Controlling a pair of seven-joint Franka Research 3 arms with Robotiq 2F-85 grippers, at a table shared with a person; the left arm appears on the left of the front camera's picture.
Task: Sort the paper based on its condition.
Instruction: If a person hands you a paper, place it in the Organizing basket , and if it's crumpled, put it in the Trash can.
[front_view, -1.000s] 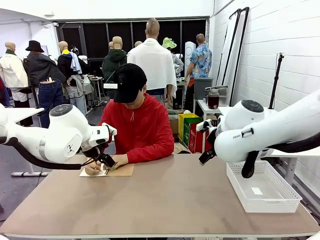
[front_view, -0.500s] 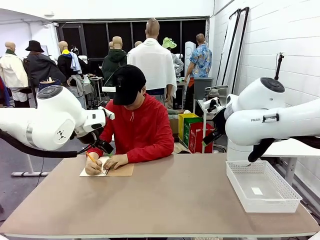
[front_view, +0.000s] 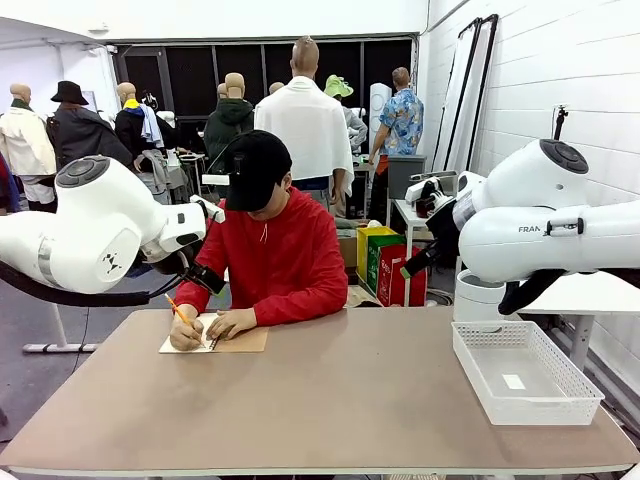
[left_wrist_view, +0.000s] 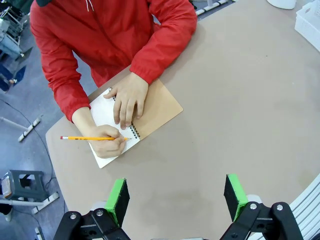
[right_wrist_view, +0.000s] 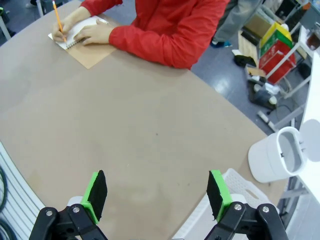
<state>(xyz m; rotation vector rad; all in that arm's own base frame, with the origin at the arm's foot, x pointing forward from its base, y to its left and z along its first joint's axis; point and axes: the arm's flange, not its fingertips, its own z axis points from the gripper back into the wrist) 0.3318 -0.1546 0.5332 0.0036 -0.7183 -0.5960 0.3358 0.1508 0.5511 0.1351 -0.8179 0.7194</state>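
Lighting: bright, even, from overhead. Shadows: soft and faint on my table (front_view: 330, 400). Focus: sharp near and far. My wrist views: table edge bowed by wide-angle lens.

White paper (left_wrist_view: 102, 112), flat, being written on.

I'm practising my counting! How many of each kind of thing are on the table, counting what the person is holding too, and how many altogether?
Notebook: 1
Pencil: 1
White mesh basket: 1
White bin: 1
Total: 4
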